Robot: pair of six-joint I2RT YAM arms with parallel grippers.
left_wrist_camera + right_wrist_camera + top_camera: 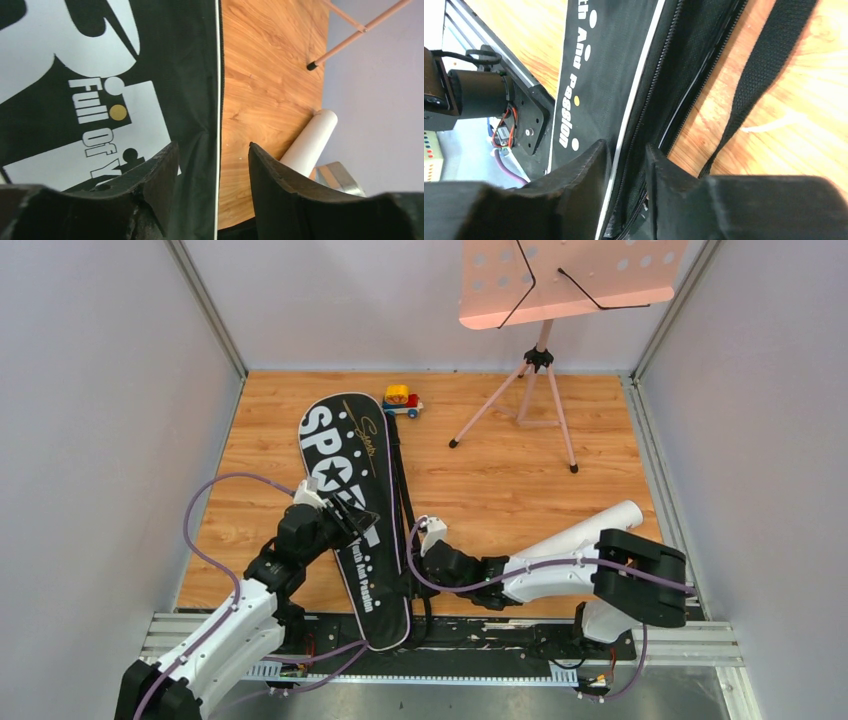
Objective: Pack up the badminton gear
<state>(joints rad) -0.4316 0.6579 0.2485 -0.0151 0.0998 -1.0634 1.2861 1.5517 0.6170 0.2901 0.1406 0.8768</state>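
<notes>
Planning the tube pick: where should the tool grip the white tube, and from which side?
Grip the tube across its round body near the far, exposed end, coming down from above and closing square to its long axis. It lies flat and diagonal on the table, and the right arm covers its near end.

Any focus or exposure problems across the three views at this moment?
Top external: evenly lit and sharp, no glare on the black bag. Left wrist: left fingers dark and soft, bag print crisp, white tube bright. Right wrist: right fingers blurred, bag lettering readable, wooden tabletop washed out at right.
</notes>
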